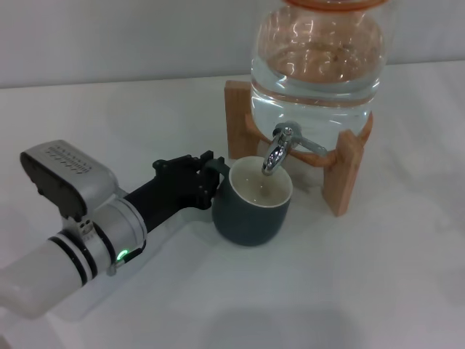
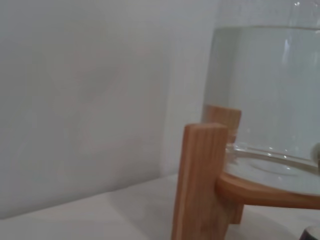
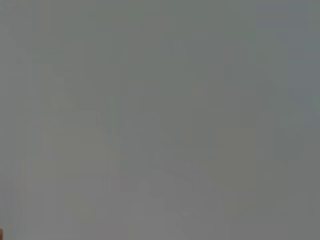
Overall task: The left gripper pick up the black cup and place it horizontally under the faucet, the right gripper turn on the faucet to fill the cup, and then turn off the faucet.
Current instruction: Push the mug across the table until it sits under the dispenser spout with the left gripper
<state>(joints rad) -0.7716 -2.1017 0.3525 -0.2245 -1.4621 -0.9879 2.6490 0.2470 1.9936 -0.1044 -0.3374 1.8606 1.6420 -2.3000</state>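
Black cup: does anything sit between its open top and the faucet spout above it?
Nothing visible does. The black cup stands upright directly below the faucet, open gap between them. The left gripper is at its side, away from the spout.

1 black cup [image 1: 252,207], 1 faucet [image 1: 280,147], 1 glass jar [image 1: 320,62], 1 wood stand [image 1: 343,171], 1 gripper [image 1: 207,174].

The robot's left tool [image 1: 208,177] has black jointed fingers on a silver-white cylindrical arm [image 1: 80,251] with black bands, a green light and a ribbed grey box.
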